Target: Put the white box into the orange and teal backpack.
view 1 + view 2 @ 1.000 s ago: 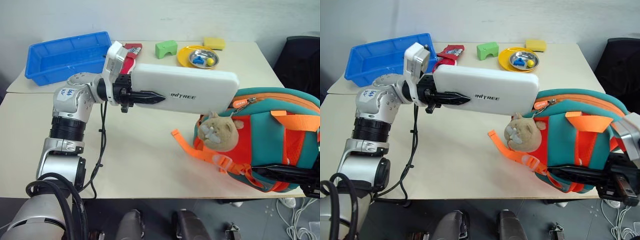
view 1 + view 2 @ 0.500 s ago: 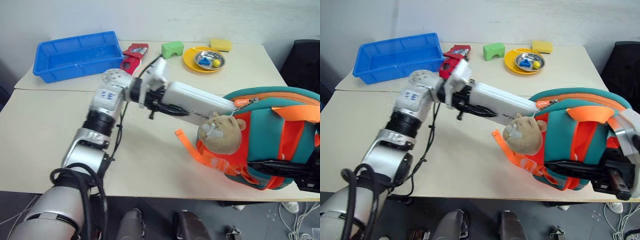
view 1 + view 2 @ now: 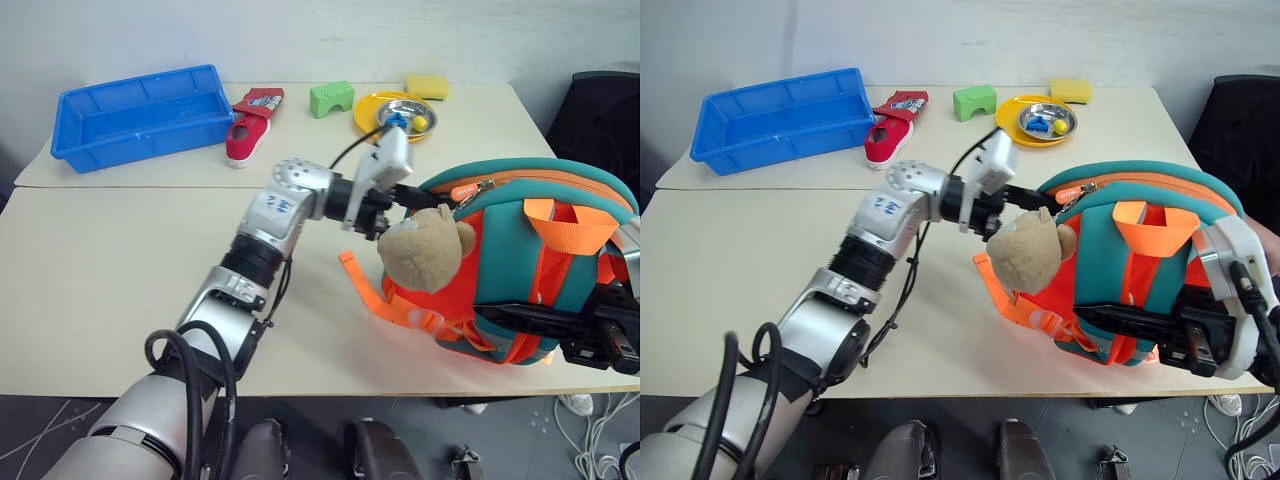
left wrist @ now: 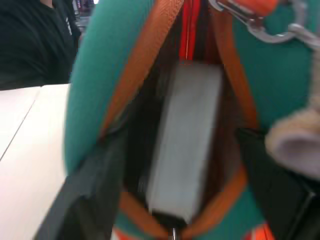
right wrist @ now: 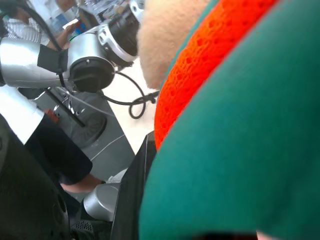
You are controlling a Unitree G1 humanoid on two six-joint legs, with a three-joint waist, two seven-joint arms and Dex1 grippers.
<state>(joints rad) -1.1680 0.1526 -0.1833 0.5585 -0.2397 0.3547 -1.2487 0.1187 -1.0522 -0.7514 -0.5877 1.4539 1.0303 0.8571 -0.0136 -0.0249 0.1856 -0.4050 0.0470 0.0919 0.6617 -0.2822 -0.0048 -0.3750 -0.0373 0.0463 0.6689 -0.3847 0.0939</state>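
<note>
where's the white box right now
The white box sits inside the open zipper mouth of the orange and teal backpack, seen in the left wrist view, with the left gripper at that opening, just above the tan plush toy.

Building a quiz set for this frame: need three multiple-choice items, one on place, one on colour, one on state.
1. Where is the white box?
A. in the blue bin
B. inside the backpack opening
C. on the yellow plate

2. What colour is the block beside the yellow plate?
A. green
B. purple
C. black

3. How does the backpack's zip opening stand?
A. zipped shut
B. gaping open
C. taped over

Answers:
1 B, the left wrist view shows the box between the opening's orange edges.
2 A, it is bright green.
3 B, the left tool reaches into the gap.
</note>
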